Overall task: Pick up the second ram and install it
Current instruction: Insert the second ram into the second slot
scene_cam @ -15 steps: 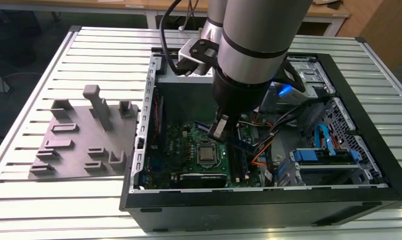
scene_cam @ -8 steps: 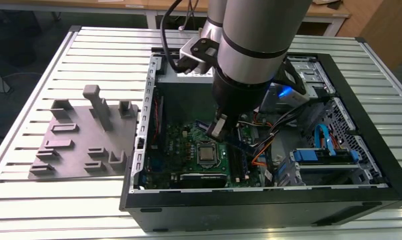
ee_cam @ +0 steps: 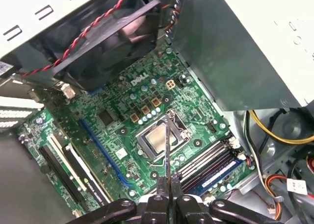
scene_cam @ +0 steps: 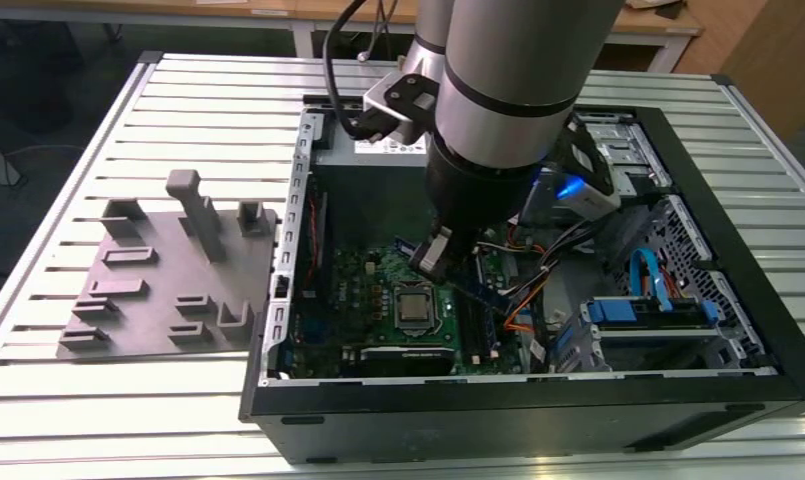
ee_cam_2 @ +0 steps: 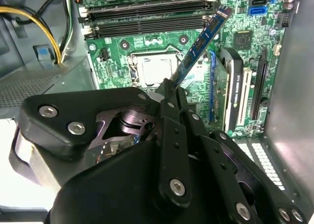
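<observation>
While the slatted metal table (scene_cam: 55,150) spread across most of the exterior view, the open black computer case (scene_cam: 536,415) lay on it from the middle of the frame to the exterior view's right, open side up. The grey robot arm (scene_cam: 509,90) reached down from the top middle of that frame into the case. A grey plastic tray (scene_cam: 135,320) with upright pegs sat on the table at the exterior view's left, just beside the case wall. Inside the case lay the green motherboard (scene_cam: 355,290), with the processor socket (scene_cam: 416,305) near the lower middle of the frame. The gripper (scene_cam: 436,262) hung just above that socket.

In the second wrist view the claw was clamped partway along the second ram (ee_cam_2: 202,40), a narrow blue-green stick (dark chips along its face). The stick slanted away from the fingertips (ee_cam_2: 169,94) over the board. Its far end reached close to the end of the memory slots (ee_cam_2: 147,18).

In the first wrist view the stick showed edge-on as a thin line (ee_cam: 167,145) between the pinched fingers (ee_cam: 159,197). It was over the socket, near the slots (ee_cam: 211,160) and not yet seated in one.
</observation>
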